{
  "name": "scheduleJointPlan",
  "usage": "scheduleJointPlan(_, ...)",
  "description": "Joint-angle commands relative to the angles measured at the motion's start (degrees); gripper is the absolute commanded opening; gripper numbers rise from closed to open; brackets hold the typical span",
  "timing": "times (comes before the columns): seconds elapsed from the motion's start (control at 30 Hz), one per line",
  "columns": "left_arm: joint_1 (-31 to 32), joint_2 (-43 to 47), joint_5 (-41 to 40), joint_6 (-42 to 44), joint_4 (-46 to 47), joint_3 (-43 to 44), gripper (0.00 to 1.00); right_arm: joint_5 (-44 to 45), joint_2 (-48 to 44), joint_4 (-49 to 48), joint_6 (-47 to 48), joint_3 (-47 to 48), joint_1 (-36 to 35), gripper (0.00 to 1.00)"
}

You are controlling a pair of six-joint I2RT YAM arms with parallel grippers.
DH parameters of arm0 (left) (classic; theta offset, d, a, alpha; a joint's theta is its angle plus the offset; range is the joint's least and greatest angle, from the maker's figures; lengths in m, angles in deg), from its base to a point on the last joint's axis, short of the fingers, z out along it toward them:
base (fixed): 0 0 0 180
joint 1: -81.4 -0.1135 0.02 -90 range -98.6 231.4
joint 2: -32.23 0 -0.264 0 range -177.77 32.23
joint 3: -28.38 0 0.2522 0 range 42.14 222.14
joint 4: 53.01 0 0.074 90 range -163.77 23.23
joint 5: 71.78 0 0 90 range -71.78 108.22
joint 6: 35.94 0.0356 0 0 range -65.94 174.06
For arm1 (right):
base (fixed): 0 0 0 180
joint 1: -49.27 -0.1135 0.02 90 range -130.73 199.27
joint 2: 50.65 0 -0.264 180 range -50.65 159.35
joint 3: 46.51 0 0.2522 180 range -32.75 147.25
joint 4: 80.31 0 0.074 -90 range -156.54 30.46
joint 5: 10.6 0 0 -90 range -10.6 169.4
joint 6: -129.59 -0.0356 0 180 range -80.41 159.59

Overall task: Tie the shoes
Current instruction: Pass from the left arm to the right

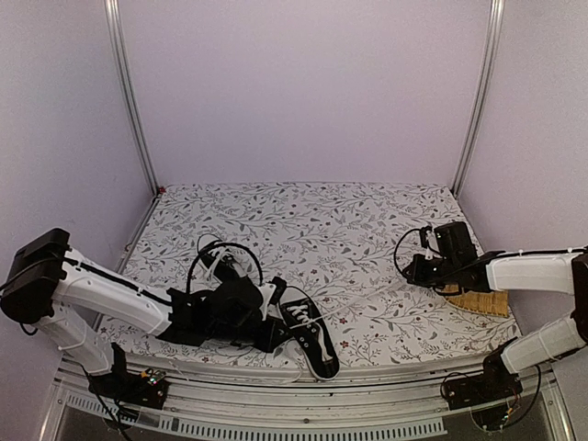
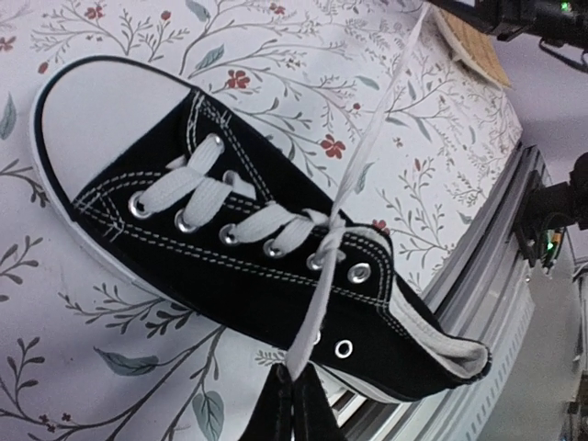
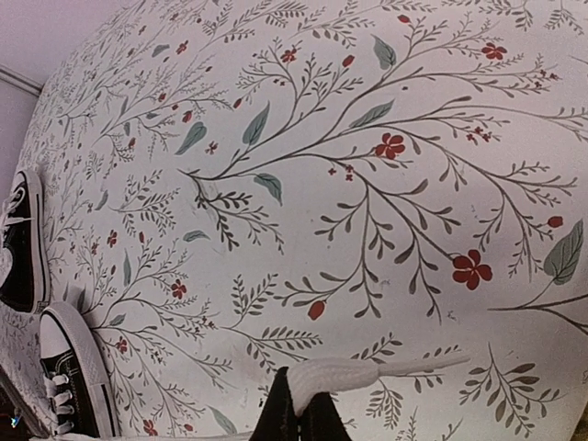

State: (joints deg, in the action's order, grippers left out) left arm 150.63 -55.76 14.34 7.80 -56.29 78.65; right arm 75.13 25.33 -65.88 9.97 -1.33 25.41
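On the left, the left gripper [image 2: 292, 390] is seen clamped tight on one run of the white lace [image 2: 314, 294], low against the side of the shoe [image 2: 211, 266]. The shoe lies near the front edge of the floral table [image 1: 367, 220], heel toward the rail. From there the lace is carried up over the shoe to a crossing [image 2: 331, 228] at the top eyelets, then away in a straight, taut line to the right. Over on that side, the right gripper [image 3: 301, 404] is pinched shut on the other end of the lace, its tip poking out past the fingers. The step in hand is judged to be the first crossover being cinched, with both ends pulled apart. Next, the crossing must be seated on the tongue, then both ends re-gripped closer to the shoe so loops can be formed. Counted up: two shoes, the second shoe [image 3: 20, 248] glimpsed at the edge of the right wrist view, its laces not readable; two grippers, both closed on lace; one lace being worked; one tan woven mat [image 1: 482, 303] under the right arm.
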Motion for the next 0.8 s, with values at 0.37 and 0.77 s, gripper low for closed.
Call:
scheduleJointPlan(0.37, -6.47, -1.37, 8.67, 5.24, 8.01, 7.39, 0.00, -17.19, 10.31, -9.45, -4.58, 17.84, -14.92, 0.02)
scheduleJointPlan(0.77, -6.41, 0.36, 8.58, 3.11, 10.82, 2.93, 0.00, -22.91, 26.28, -10.00, -7.25, 36.13, -30.74, 0.02)
